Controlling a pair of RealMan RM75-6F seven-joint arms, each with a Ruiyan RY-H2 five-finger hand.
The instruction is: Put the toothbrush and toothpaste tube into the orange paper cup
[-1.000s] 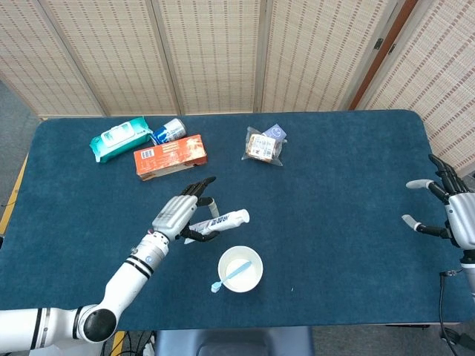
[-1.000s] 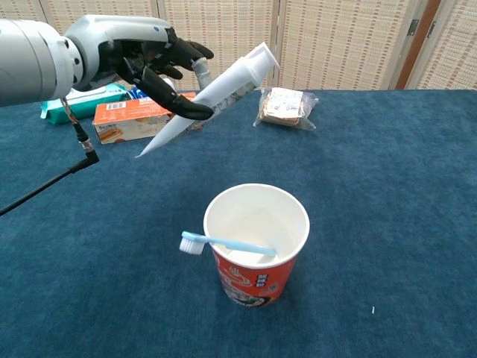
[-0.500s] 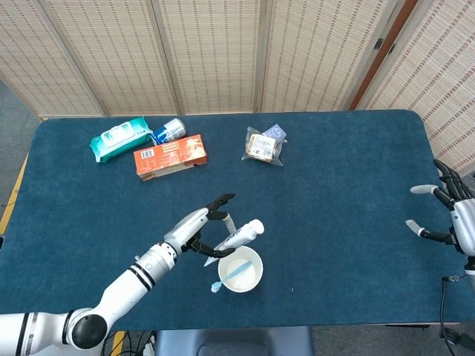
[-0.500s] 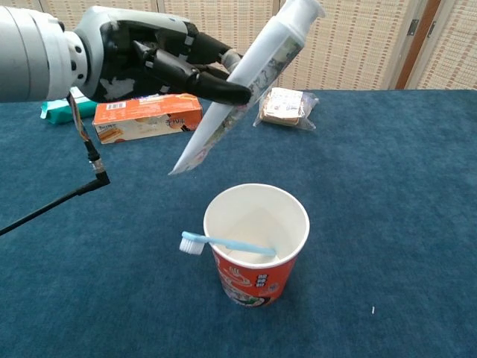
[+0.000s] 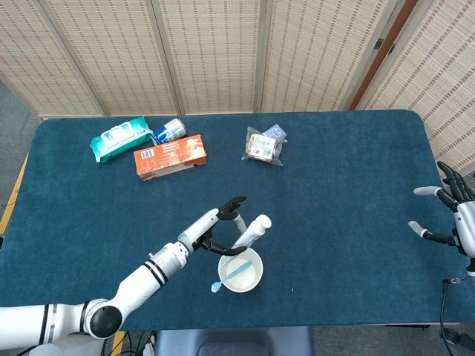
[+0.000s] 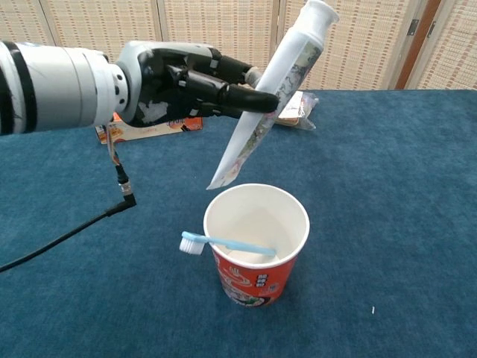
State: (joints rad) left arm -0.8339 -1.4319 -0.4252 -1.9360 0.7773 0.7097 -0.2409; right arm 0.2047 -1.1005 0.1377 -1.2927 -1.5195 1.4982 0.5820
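My left hand (image 6: 186, 83) (image 5: 217, 228) pinches the white toothpaste tube (image 6: 270, 92) (image 5: 250, 232) steeply tilted, cap up, its flat end just above the far-left rim of the orange paper cup (image 6: 257, 242) (image 5: 240, 269). A light blue toothbrush (image 6: 223, 244) (image 5: 230, 274) lies in the cup, its bristle head sticking out over the left rim. My right hand (image 5: 451, 216) hangs at the table's right edge with fingers spread and nothing in it; the chest view does not show it.
At the back left lie a green wipes pack (image 5: 120, 138), a small can (image 5: 170, 130) and an orange box (image 5: 171, 156) (image 6: 149, 129). A clear snack packet (image 5: 264, 146) (image 6: 294, 106) sits at the back middle. A black cable (image 6: 82, 227) trails from my left wrist.
My left hand carried the tube right and toward the cup, tipping it from slanted to nearly upright over the rim. The right hand drifted slightly outward.
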